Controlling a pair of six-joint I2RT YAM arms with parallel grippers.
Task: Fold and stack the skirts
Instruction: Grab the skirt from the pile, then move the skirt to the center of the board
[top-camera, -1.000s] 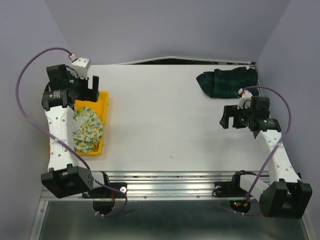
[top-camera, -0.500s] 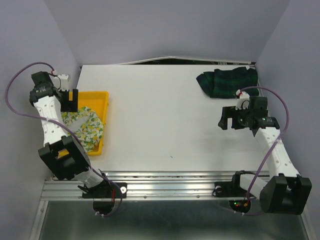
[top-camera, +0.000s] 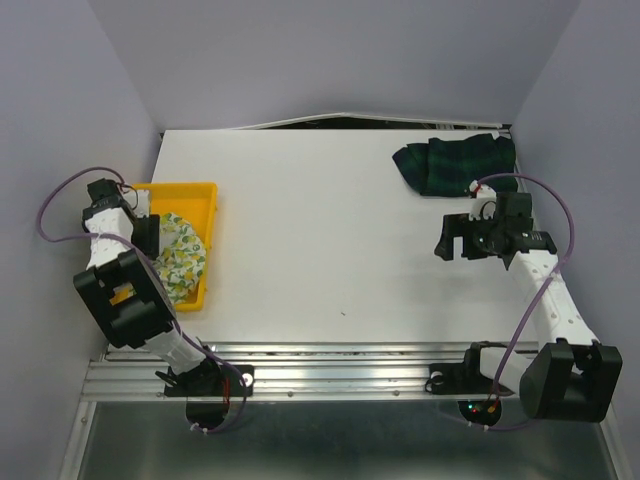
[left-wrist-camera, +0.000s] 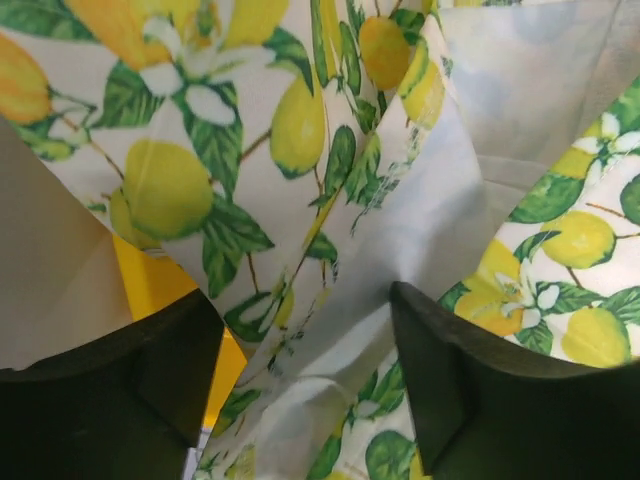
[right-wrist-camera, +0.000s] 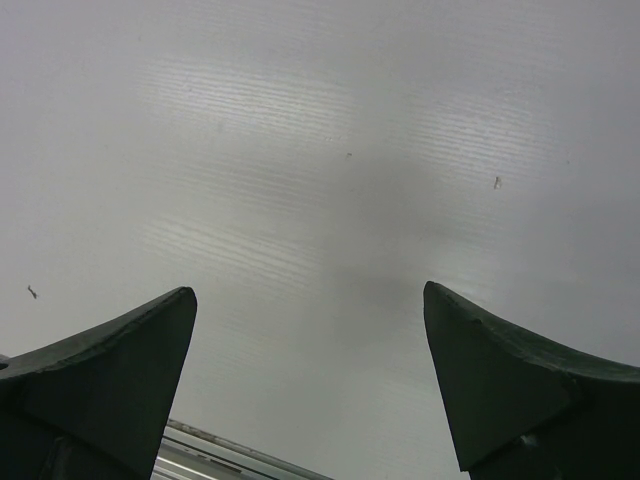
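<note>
**Left Claw Set to Pinch the Lemon Skirt**

At the left claw (left-wrist-camera: 300, 300): spread, gripping nothing yet. Straddles a raised fold of the lemon skirt (left-wrist-camera: 200, 150), with more print ahead and the yellow tray (left-wrist-camera: 150, 285) showing beside the left finger.

Close squarely on that one fold and keep the tips off the tray wall. Lift straight up, high enough for trailing cloth to clear the rim, then carry out over the table (top-camera: 320, 230).

At the right claw (right-wrist-camera: 308, 300): spread wide and empty above bare table, with the plaid skirt (top-camera: 455, 165) just beyond it toward the far corner.

Against a second ago: left claw down from above the tray's far end into the cloth, and starting to narrow. Right claw hardly shifted.
</note>
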